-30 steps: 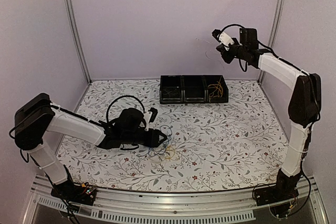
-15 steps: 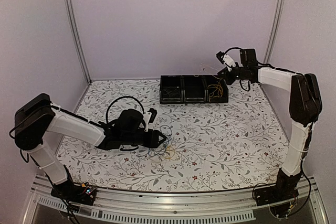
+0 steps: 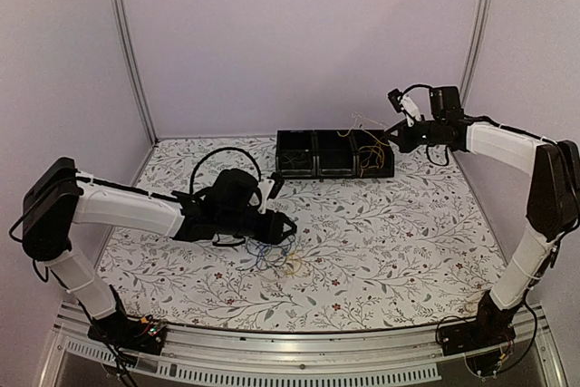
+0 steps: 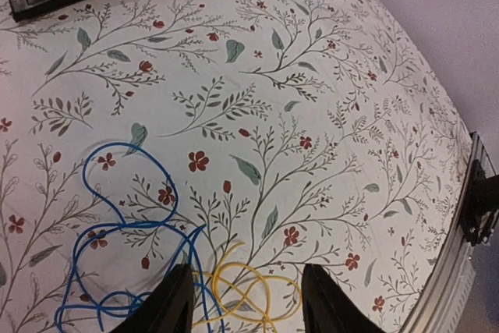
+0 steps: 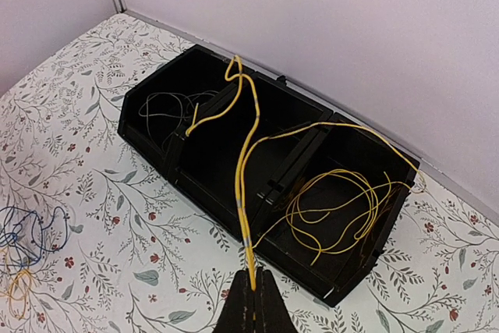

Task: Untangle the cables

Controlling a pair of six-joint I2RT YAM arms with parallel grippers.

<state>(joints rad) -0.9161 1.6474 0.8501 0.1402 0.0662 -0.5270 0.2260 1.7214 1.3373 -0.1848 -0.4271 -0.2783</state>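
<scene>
My right gripper [image 5: 249, 285] is shut on a yellow cable [image 5: 245, 154], just in front of the black three-compartment tray [image 5: 210, 200]. The cable runs up over the tray, one strand dropping into the right compartment where more yellow cable [image 5: 343, 200] lies coiled. A thin dark cable [image 5: 168, 107] lies in the left compartment. My left gripper [image 4: 245, 302] is open, low over the table, straddling a small yellow cable loop [image 4: 249, 290] tangled with a blue cable [image 4: 117, 232]. In the top view that tangle [image 3: 276, 258] lies beside the left gripper [image 3: 283, 227], and the right gripper [image 3: 396, 133] is at the tray's right end.
The tray [image 3: 333, 153] stands at the back middle of the flowered table. The blue and yellow tangle also shows at the far left of the right wrist view [image 5: 23, 247]. The table's front edge with a black fitting [image 4: 475, 208] shows at the right of the left wrist view.
My right gripper has come down from high in the air to the tray's right end, bringing the yellow cable with it. My left gripper has shifted slightly right and up over the tangle.
</scene>
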